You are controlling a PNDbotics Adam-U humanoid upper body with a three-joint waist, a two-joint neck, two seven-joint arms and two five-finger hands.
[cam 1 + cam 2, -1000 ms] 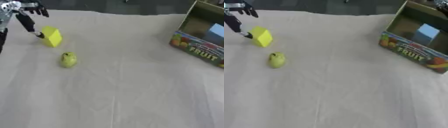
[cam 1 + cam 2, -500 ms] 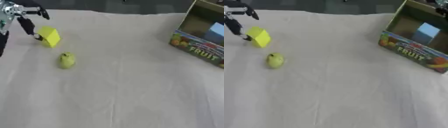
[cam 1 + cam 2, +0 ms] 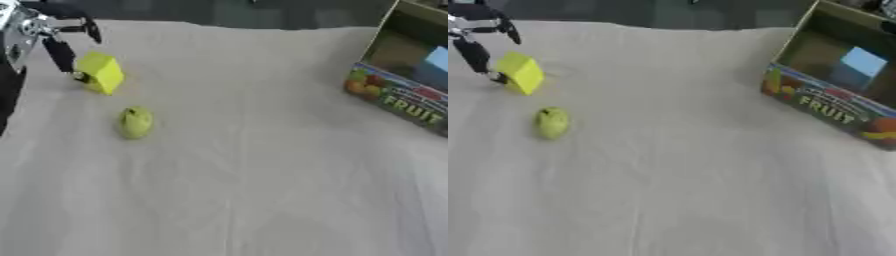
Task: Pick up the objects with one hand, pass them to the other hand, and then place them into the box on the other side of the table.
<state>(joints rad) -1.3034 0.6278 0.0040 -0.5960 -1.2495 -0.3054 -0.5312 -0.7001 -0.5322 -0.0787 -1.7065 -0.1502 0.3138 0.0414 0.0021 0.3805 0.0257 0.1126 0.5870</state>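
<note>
A yellow block [image 3: 101, 73] stands tilted at the far left of the white cloth. My left hand [image 3: 54, 40] hangs over it with fingers spread: one dark finger touches the block's left side, another points out above it. The hand is open and holds nothing. A green apple-like fruit [image 3: 135, 122] lies a little nearer and to the right of the block, apart from the hand. The open fruit box [image 3: 833, 102] stands at the far right, and a light blue object [image 3: 857, 64] sits inside it. My right hand shows at the top right corner of the right eye view.
The white cloth [image 3: 245, 190] covers the whole table, with faint creases. My left arm [image 3: 10, 75] runs down the left edge. A dark strip lies beyond the table's far edge.
The left hand has lowered slightly and its upper finger has spread out further over the yellow block. The block, the fruit and the box have kept their places.
</note>
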